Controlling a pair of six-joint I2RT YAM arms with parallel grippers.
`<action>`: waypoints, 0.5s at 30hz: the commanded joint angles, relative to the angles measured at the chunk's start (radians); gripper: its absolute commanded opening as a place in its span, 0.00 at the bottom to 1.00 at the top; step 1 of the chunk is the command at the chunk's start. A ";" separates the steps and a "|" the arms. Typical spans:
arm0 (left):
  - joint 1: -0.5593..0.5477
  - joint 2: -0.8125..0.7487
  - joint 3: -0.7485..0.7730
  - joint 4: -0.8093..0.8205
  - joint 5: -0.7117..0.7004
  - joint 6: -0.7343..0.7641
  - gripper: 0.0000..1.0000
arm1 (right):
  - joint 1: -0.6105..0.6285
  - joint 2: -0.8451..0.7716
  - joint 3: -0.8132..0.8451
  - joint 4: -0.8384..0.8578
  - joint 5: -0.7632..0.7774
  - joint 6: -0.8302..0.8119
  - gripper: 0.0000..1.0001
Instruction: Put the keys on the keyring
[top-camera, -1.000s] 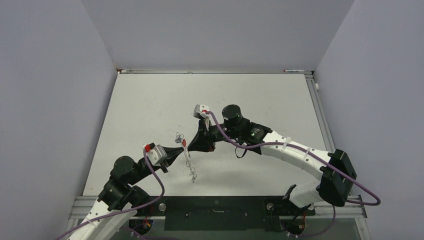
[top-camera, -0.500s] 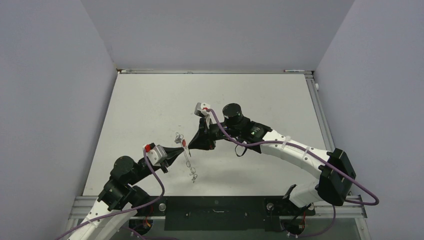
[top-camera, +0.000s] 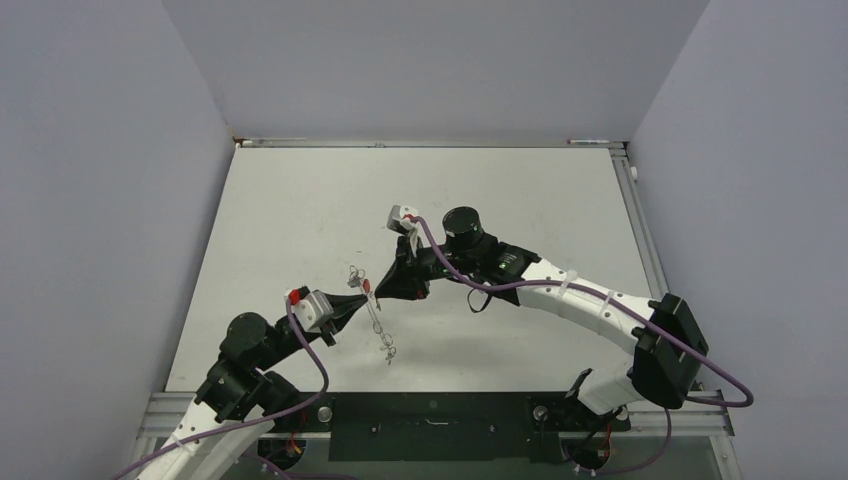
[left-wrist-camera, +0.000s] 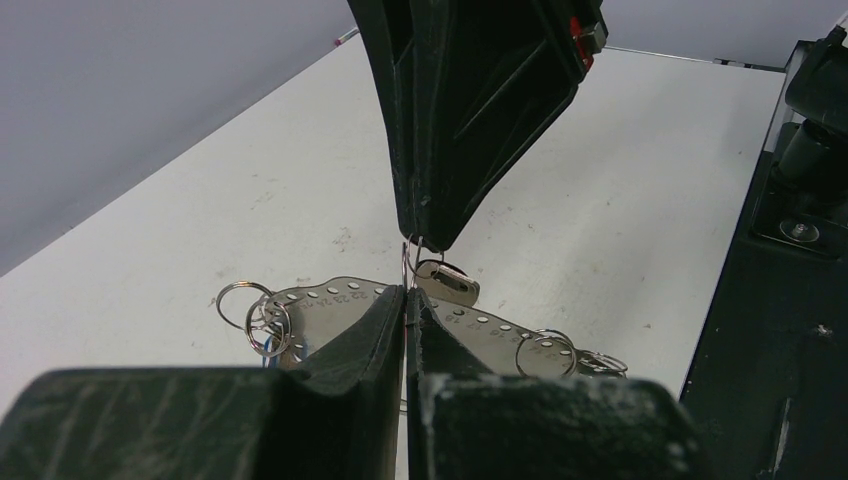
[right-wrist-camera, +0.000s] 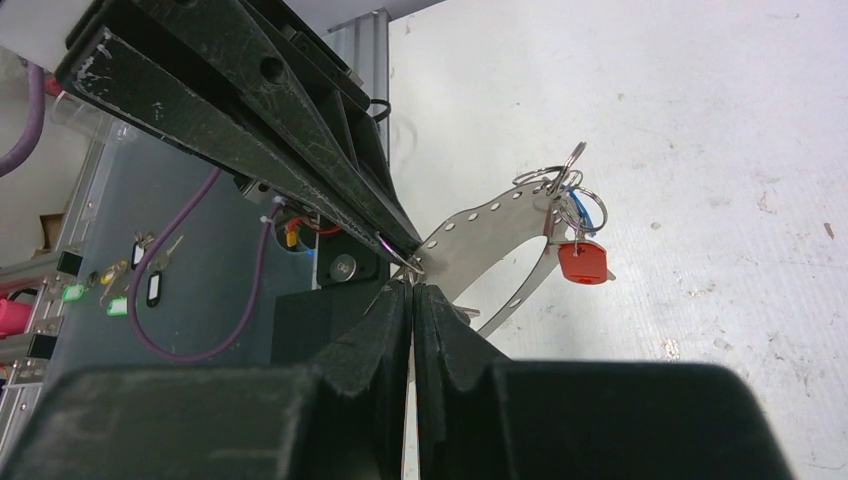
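My left gripper (top-camera: 365, 297) and right gripper (top-camera: 377, 292) meet tip to tip above the table, both shut. A thin silver keyring (left-wrist-camera: 408, 262) stands edge-on between the two tips, and both seem to pinch it. One small key (left-wrist-camera: 447, 283) with a dark head hangs from it. Behind the fingers arches a perforated silver strip (left-wrist-camera: 330, 298) carrying small split rings (left-wrist-camera: 268, 318). At its far end hangs a red key (right-wrist-camera: 582, 262), with a sliver of blue key (right-wrist-camera: 569, 200) beside it. In the top view the red key (top-camera: 368, 286) sits just behind the tips.
The strip's lower end (top-camera: 387, 350) reaches towards the table's near edge. A black base plate (left-wrist-camera: 790, 300) and the mount rail (right-wrist-camera: 355, 50) lie close by. Purple cables (top-camera: 320, 370) loop from both wrists. Grey walls enclose the white table (top-camera: 300, 210).
Both grippers stay shut and tip to tip. The right arm has drifted very slightly left, and the hanging keys have swung a little with it.
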 joint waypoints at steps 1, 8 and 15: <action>-0.001 -0.016 0.010 0.077 0.016 -0.004 0.00 | -0.008 0.011 0.028 0.066 -0.017 0.001 0.05; -0.002 -0.020 0.008 0.079 0.014 -0.001 0.00 | -0.009 0.016 0.027 0.064 -0.024 0.002 0.05; -0.002 -0.022 0.007 0.080 0.015 -0.001 0.00 | -0.009 0.015 0.030 0.059 -0.034 0.007 0.05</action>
